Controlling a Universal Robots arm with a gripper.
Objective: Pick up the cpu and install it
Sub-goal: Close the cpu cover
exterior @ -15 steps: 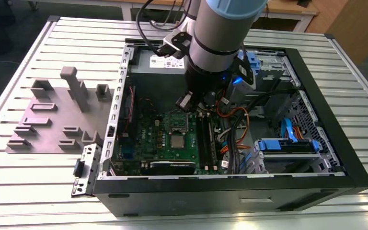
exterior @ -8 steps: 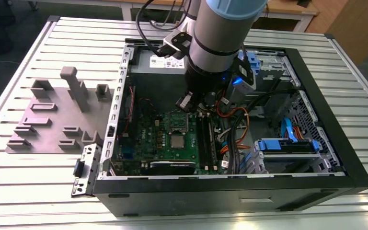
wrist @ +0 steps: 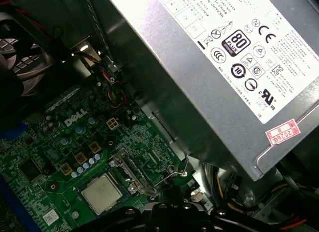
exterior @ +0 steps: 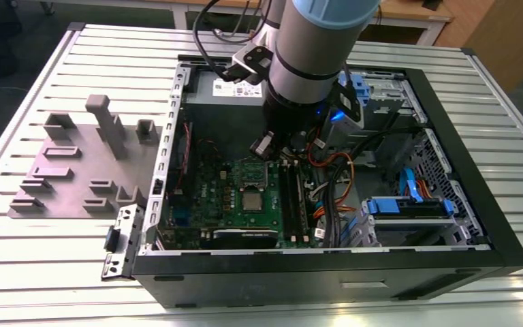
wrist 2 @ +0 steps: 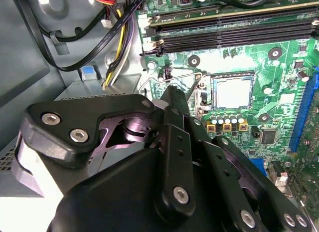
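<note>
While my silver-grey cylindrical arm point(exterior: 312, 54) hangs over the open black computer case point(exterior: 334, 272) in the upper middle of the exterior view, I find the cpu point(exterior: 253, 201), a small flat square chip with a silvery metal top, lying in its socket on the green motherboard point(exterior: 216, 197), just below the centre of that frame. In the second wrist view the cpu point(wrist 2: 233, 91) sits at right of centre, its top glaring pale, with a row of yellow square components just beneath it and the long black memory slots point(wrist 2: 234, 35) above. In the first wrist view the chip point(wrist: 101, 193) lies low and left of centre, flat in the socket, with the thin wire lever point(wrist: 169, 176) standing up beside it and the silver hinged frame point(wrist: 130, 173) raised between them.

My black claw point(wrist 2: 174, 100) fills the lower half of the second wrist view; its tip points toward the lever, short of the cpu and apart from it. It stands shut. It holds nothing that I can see.

A big grey metal box with a white label point(wrist: 224, 57) takes the upper right of the first wrist view. The case rests on a ribbed pale metal worktop point(exterior: 43, 272), with a grey moulded fixture tray point(exterior: 80, 163) at the exterior view's left.
</note>
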